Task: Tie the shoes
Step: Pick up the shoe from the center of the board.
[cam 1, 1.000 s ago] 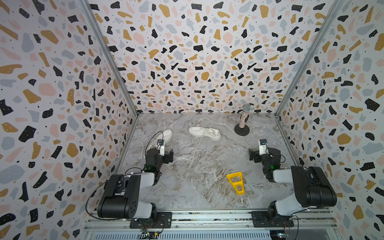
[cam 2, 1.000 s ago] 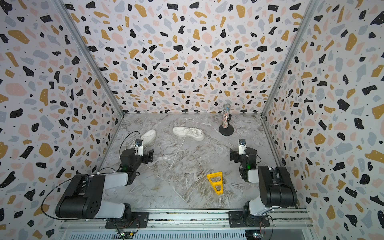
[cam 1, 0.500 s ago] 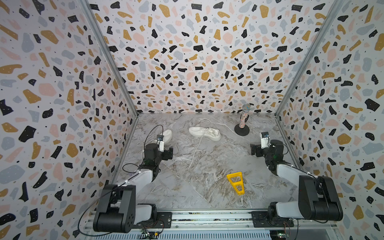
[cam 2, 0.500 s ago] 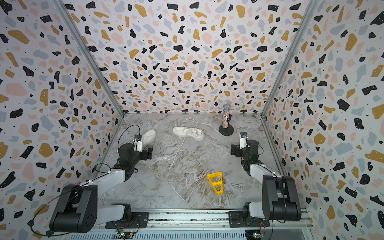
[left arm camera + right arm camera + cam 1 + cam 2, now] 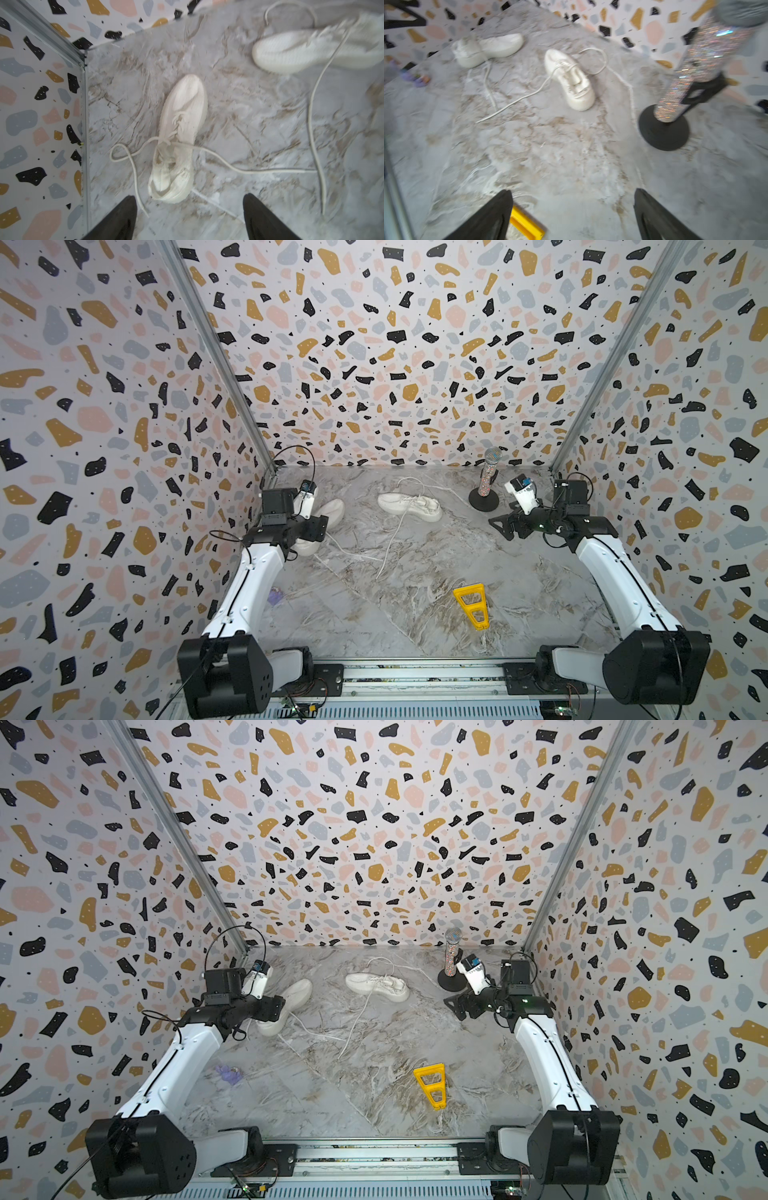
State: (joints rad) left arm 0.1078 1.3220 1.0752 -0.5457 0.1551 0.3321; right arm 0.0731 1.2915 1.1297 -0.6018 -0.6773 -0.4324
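Two white shoes lie on the marble table with their laces untied. One shoe [image 5: 330, 510] [image 5: 297, 992] [image 5: 182, 124] rests by the left wall, partly hidden under my left arm. The other shoe [image 5: 409, 506] [image 5: 376, 986] [image 5: 571, 79] sits near the back middle. Long loose laces [image 5: 390, 547] [image 5: 249, 170] trail across the table between them. My left gripper [image 5: 313, 529] [image 5: 189, 199] hangs open above the heel end of the left shoe, holding nothing. My right gripper [image 5: 503, 526] [image 5: 572, 193] is open and empty above bare table, to the right of the middle shoe.
A glittery microphone [image 5: 486, 481] [image 5: 699, 68] on a round black stand rises at the back right, close to my right wrist. A yellow triangular piece [image 5: 471, 605] lies front of centre. A small purple item [image 5: 227, 1073] sits front left. Patterned walls close in three sides.
Both arms have stretched up and away from the front rail. The left gripper now hangs over the left shoe; the right gripper has come beside the microphone stand.
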